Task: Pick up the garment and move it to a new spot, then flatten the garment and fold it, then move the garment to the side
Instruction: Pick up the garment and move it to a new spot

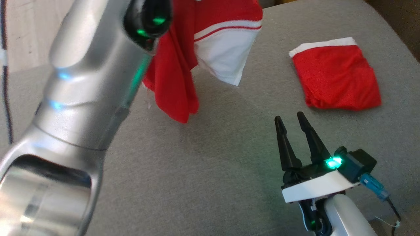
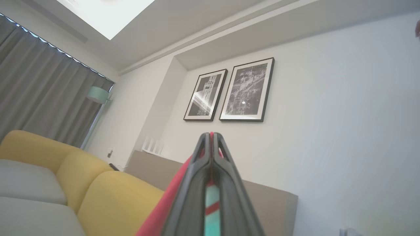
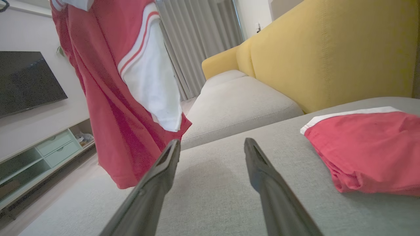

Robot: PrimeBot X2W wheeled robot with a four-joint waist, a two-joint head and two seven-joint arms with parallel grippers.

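The garment [image 1: 174, 88], red with a white panel edged by red and white stripes, hangs in loose folds in the air over the far part of the grey seat [image 1: 213, 170], left of its middle, with the white panel turned toward the centre. It is held from above by the left pincer [image 2: 211, 135], whose two fingers are pressed together with a strip of the red cloth pinched between them; more of the cloth falls away below the fingers in the left wrist view. The silver left arm [image 1: 82, 98] rises across the left of the head view and hides the place of the grip there. The right pincer [image 1: 289, 116] hovers low over the near right part of the seat, its fingers spread wide with nothing between them, pointing away from the robot. In the right wrist view the garment hangs ahead and to the left of those fingers, apart from them. A folded red piece [image 1: 338, 78] with a white band along its far edge lies flat on the seat at the far right, well apart from the hanging garment and a little ahead and to the right of the right pincer. Behind the seat stands a yellow backrest [image 3: 328, 49], with a grey curtain [image 2: 39, 98] beyond it. Two framed pictures [image 2: 226, 91] hang on the white wall, and a dark television [image 3: 26, 82] sits above a low cabinet [image 3: 39, 154].
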